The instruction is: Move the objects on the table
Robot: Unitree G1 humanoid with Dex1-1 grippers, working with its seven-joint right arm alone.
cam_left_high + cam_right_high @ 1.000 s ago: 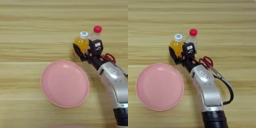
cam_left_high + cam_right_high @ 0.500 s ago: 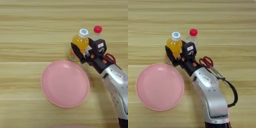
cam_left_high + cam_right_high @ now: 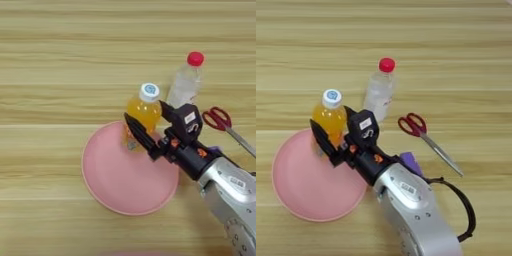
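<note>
Orange bottle (image 3: 143, 112) clamped in jaws over pink plate (image 3: 120, 185) rim

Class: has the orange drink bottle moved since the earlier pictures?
Yes. The orange drink bottle has moved left, away from the red-capped bottle, over the pink plate's rim.

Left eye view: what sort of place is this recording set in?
Probably a tabletop robot test setup, not a lived-in room: a bare wooden table holding a pink plate, two small bottles, red-handled scissors, and the right gripper gripping the orange drink bottle.
</note>
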